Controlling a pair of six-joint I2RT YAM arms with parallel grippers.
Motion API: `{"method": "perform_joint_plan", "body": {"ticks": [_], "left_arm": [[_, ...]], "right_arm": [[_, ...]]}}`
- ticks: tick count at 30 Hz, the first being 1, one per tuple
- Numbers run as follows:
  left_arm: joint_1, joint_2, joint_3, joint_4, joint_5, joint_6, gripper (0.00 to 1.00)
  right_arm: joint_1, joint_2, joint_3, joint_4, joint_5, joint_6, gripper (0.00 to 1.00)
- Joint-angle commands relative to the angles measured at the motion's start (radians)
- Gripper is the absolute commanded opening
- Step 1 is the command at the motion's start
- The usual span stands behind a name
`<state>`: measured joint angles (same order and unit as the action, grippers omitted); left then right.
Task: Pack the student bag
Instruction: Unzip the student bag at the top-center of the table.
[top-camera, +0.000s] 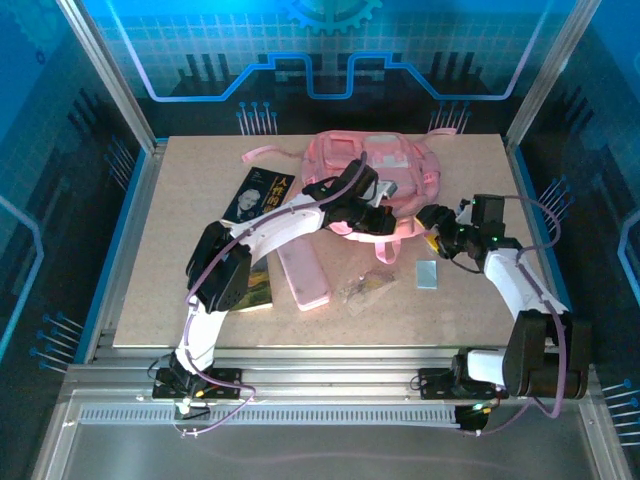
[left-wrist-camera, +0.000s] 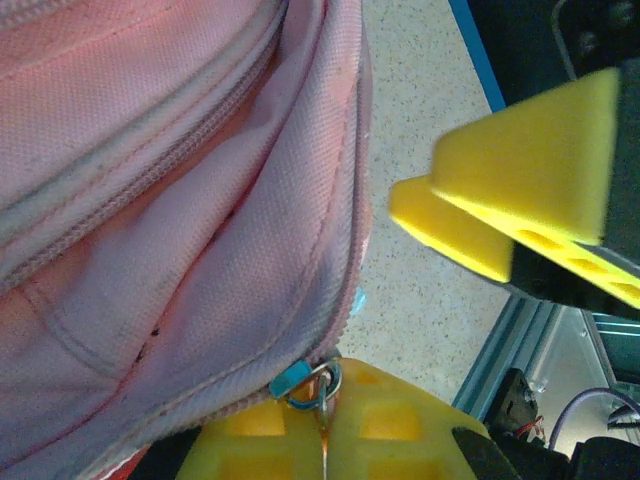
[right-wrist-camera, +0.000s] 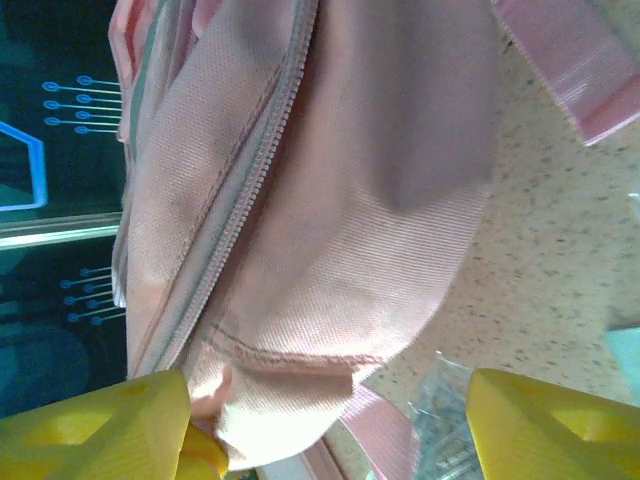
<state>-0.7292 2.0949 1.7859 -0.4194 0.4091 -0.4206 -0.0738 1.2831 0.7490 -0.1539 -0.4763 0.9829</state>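
Note:
The student bag (top-camera: 370, 165), a soft pink backpack, lies at the back middle of the table. My left gripper (top-camera: 388, 218) is at the bag's near edge. In the left wrist view this gripper (left-wrist-camera: 325, 425) is shut on the metal zip pull (left-wrist-camera: 322, 385) at the end of a zip seam of the bag (left-wrist-camera: 180, 230). My right gripper (top-camera: 440, 234) stands open just right of the bag. In the right wrist view a corner of the bag (right-wrist-camera: 330, 200) lies between the spread yellow fingers (right-wrist-camera: 100, 430) of that gripper (right-wrist-camera: 330, 435), and they do not squeeze it.
A dark book (top-camera: 262, 192) lies left of the bag, and another book (top-camera: 256, 286) sits under my left arm. A pink pencil case (top-camera: 303, 276), a clear plastic packet (top-camera: 366, 289) and a small pale card (top-camera: 427, 273) lie on the board in front. Metal frame posts edge the table.

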Motion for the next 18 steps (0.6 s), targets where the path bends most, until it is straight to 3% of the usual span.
{"method": "perform_joint_plan", "body": {"ticks": [1, 4, 6, 9, 12, 13, 18], "left_arm": [[-0.019, -0.065, -0.033, 0.060, 0.041, -0.008, 0.00], [-0.024, -0.075, -0.063, 0.069, 0.048, -0.015, 0.00], [-0.024, -0.079, -0.073, 0.071, 0.057, -0.022, 0.00], [-0.025, -0.088, -0.082, 0.067, 0.068, -0.016, 0.00], [-0.023, -0.104, -0.091, 0.048, 0.056, 0.008, 0.00], [-0.020, -0.109, -0.099, 0.041, 0.047, 0.015, 0.00], [0.042, -0.158, -0.174, 0.016, 0.001, 0.014, 0.00]], "right_arm": [[0.043, 0.033, -0.041, 0.274, -0.024, 0.138, 0.73], [0.086, 0.081, -0.060, 0.400, 0.029, 0.176, 0.70], [0.112, 0.121, -0.057, 0.432, 0.058, 0.183, 0.62], [0.128, 0.172, -0.051, 0.477, 0.079, 0.183, 0.39], [0.121, 0.196, -0.045, 0.459, 0.082, 0.163, 0.07], [0.116, 0.193, -0.042, 0.437, 0.089, 0.150, 0.00], [0.071, 0.126, -0.041, 0.294, 0.130, 0.058, 0.00]]}}
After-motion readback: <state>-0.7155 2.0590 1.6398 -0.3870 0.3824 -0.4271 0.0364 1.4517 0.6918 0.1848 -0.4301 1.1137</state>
